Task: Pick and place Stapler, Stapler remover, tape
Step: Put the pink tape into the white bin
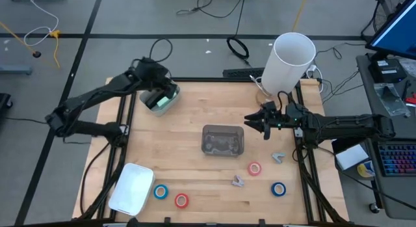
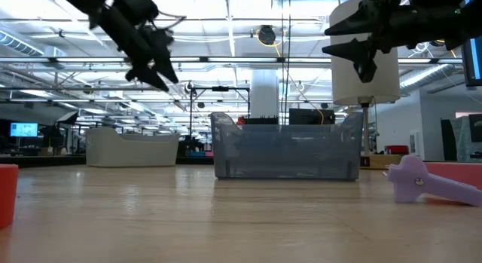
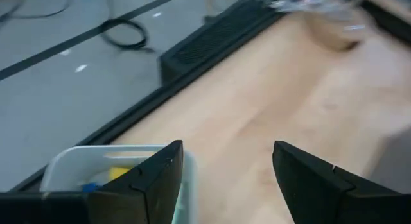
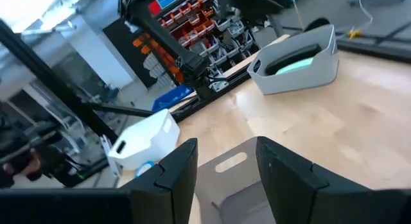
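I am holding the left claw [image 1: 161, 92] spread wide and empty above the small pale bin [image 1: 160, 101] at the table's [image 1: 195, 116] far left corner. The stapler [image 4: 292, 60] is lying inside that bin, mint green and clear of the fingers. The right claw [image 1: 259, 123] is hanging part-open with nothing in it, above the table just beside the clear tub [image 1: 223, 140] in the middle.

The tape rolls are sitting well apart along the near side: a blue roll [image 1: 160, 192] and a red roll [image 1: 181, 200] beside the white tray [image 1: 132, 188], a pink roll [image 1: 254, 168] and another blue roll [image 1: 279, 188] toward the right. Two small staple removers [image 1: 238, 181] are lying among them.

My worry is the low rolls slipping or rolling off as the fingers pinch, or my left claw clipping the bin's wall while pulling away and dragging it.
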You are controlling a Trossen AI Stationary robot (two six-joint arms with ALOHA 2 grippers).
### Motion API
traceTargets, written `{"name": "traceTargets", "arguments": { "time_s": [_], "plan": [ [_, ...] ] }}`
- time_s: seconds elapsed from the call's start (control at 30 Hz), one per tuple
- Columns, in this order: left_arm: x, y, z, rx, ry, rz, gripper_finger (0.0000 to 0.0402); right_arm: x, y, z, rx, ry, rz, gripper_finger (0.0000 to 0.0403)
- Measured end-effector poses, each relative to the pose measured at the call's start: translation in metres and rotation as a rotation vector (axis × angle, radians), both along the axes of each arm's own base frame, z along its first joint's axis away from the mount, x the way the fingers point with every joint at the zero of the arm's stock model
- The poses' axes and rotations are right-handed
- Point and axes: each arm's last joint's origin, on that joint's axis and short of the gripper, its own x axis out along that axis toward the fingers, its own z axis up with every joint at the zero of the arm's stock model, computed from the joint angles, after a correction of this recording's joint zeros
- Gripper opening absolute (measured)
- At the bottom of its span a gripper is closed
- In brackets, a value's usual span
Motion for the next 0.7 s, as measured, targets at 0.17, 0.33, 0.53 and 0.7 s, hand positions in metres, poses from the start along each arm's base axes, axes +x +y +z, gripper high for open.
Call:
{"name": "traceTargets", "arguments": {
  "time_s": [0.17, 0.33, 0.53, 0.7],
  "plan": [
    [-0.009, -0.027, 0.018, -0.011, -0.061, -0.077, 0.0241, 0.0, 0.0, 0.0, 0.05, -0.003, -0.005, 0.0155],
    [-0.02, -0.044, 0.027, -0.055, -0.092, -0.07, 0.0241, 0.0, 0.0, 0.0, 0.05, -0.004, -0.005, 0.0155],
    [-0.029, -0.059, 0.035, -0.12, -0.146, -0.044, 0.0241, 0.0, 0.0, 0.0, 0.078, -0.005, -0.007, 0.0155],
    [-0.034, -0.07, 0.041, -0.142, -0.186, -0.068, 0.0241, 0.0, 0.0, 0.0, 0.076, -0.005, -0.003, 0.0155]
  ]
}}
